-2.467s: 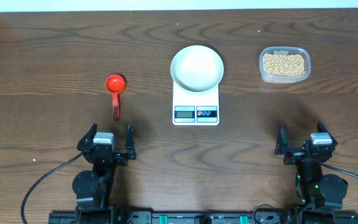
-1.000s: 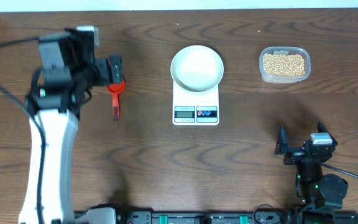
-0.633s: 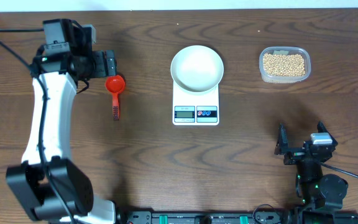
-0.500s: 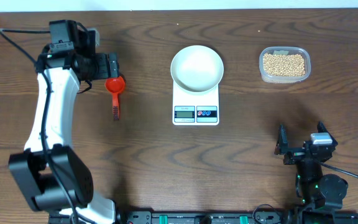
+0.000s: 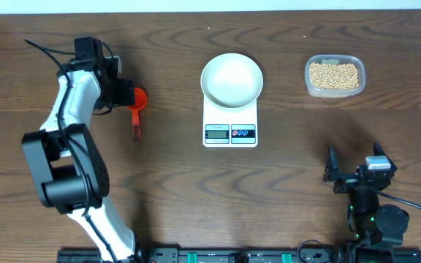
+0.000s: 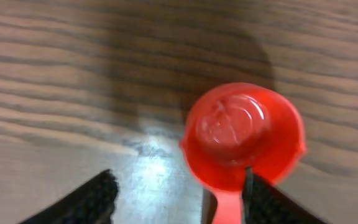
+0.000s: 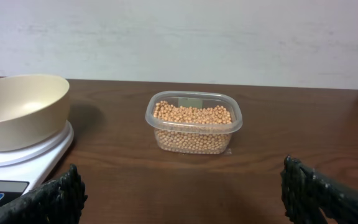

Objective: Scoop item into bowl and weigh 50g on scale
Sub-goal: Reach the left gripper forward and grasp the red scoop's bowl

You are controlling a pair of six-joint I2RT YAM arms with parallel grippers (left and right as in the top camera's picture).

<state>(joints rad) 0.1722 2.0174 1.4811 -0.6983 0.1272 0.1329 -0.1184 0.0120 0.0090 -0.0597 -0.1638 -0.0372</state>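
The tan beans [image 5: 334, 74] fill a clear tub at the back right and also show in the right wrist view [image 7: 192, 115]. The white bowl [image 5: 232, 79] stands empty on the white scale [image 5: 230, 130]; both show at the left of the right wrist view, bowl [image 7: 14, 109] above scale [image 7: 23, 165]. A red scoop [image 5: 137, 101] lies left of the scale, handle toward the front. My left gripper [image 5: 121, 95] is open, low over the scoop's cup [image 6: 241, 134]. One finger [image 6: 263, 199] sits by the cup's neck; the other [image 6: 86, 202] is over bare wood. My right gripper [image 5: 353, 172] is open and empty at the front right.
The clear plastic tub [image 7: 193, 134] stands right of the scale. A pale wall runs along the table's far edge. My left arm [image 5: 71, 109] reaches along the table's left side.
My left arm has risen from its rest at the front, swung to the back left and come down with the open gripper at the red scoop's cup. The right arm has not moved.
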